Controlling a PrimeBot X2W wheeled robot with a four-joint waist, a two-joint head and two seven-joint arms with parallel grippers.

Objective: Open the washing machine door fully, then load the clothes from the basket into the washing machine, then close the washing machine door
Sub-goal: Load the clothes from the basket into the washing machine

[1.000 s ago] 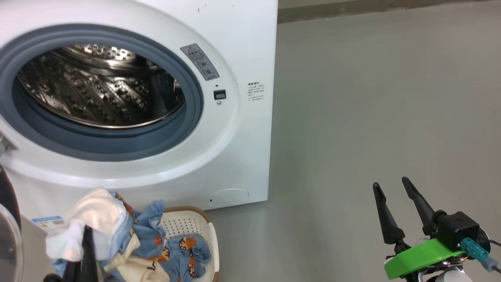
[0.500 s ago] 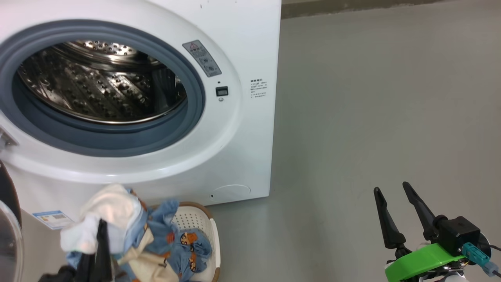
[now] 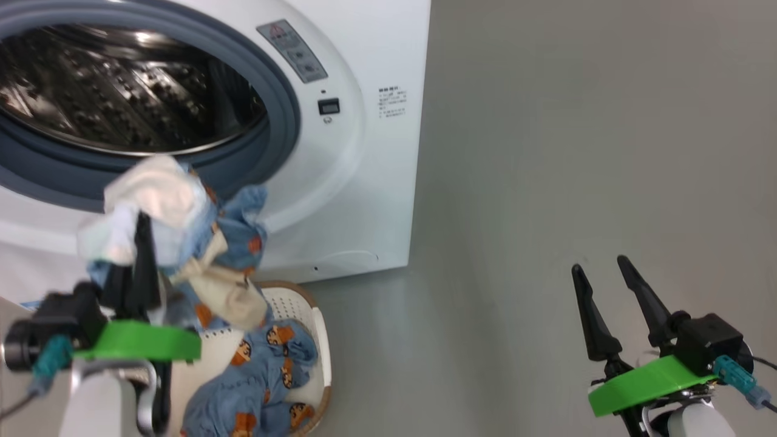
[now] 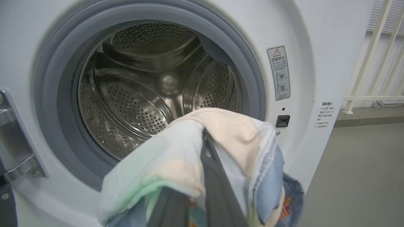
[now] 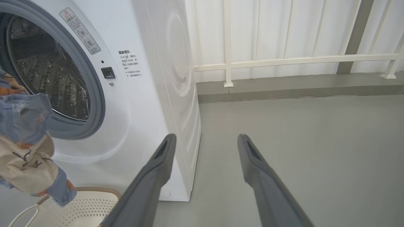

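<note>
A white washer stood on a grey floor, its round mouth uncovered and its steel drum bare of laundry. A metal hinge showed at the mouth's left edge, so the door-opening step looked done.

The left pincer was clamped together on a bundle of clothes: cream and pale blue pieces on top, blue fabric with orange prints hanging below. A second before, this bundle hung low over the basket, beneath the washer's white ring. Now it had risen until its top overlapped the grey gasket's lower lip. The head camera had also tilted, so part of that shift was the view itself. In the left wrist view the bundle sat just in front of the mouth, not yet inside it.

More blue printed pieces lay in the basket, which stood on the floor close against the washer's front.

The right pincer hovered well apart to the right over bare floor, fingers spread and holding nothing, as it had a second earlier.

The lift suggested that loading was under way: the bundle seemed ready to go forward into the drum. The trailing blue piece might catch on the gasket. At least one more pick looked needed before the door could be closed.
</note>
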